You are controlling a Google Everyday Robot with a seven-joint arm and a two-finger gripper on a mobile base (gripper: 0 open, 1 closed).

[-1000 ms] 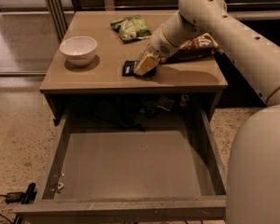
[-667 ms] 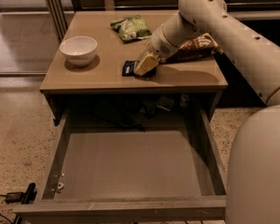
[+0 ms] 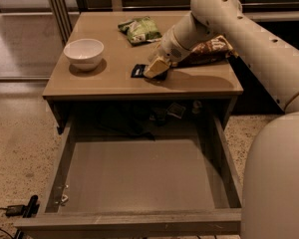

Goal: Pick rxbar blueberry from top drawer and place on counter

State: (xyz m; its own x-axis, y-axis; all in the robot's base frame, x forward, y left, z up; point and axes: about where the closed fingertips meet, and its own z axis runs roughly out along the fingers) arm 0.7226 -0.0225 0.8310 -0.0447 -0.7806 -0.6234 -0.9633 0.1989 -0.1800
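Set against the frames from a second earlier, nothing has visibly shifted: the gripper [image 3: 157, 69] sits at the same spot on the counter [image 3: 99, 83], the bar lies in the same place, and the drawer is pulled out just as far.

On the left of the counter stands a white bowl [image 3: 83, 54], well apart from the rest. Right of it, near the back, lies a green snack bag [image 3: 139, 29]. In front of that bag, near the middle of the counter, rests the rxbar blueberry [image 3: 138, 71]: a small flat dark wrapper with a little pale print, lying flat on the surface, with both its left and right ends showing. The gripper, pale yellow at its tip, covers the bar's middle and comes down on it at a slant from the upper right. Whether it is spread or closed, and whether it has any hold on the bar, cannot be told from this angle. Just behind the gripper, further right, lies a brown chip bag [image 3: 209, 49], partly hidden by the cream arm [image 3: 249, 34] that reaches in from the right.

Below the counter, the top drawer [image 3: 60, 168] stands fully pulled out, its flat grey floor bare toward the front, with some dark clutter [image 3: 164, 112] in the shadow at its back.
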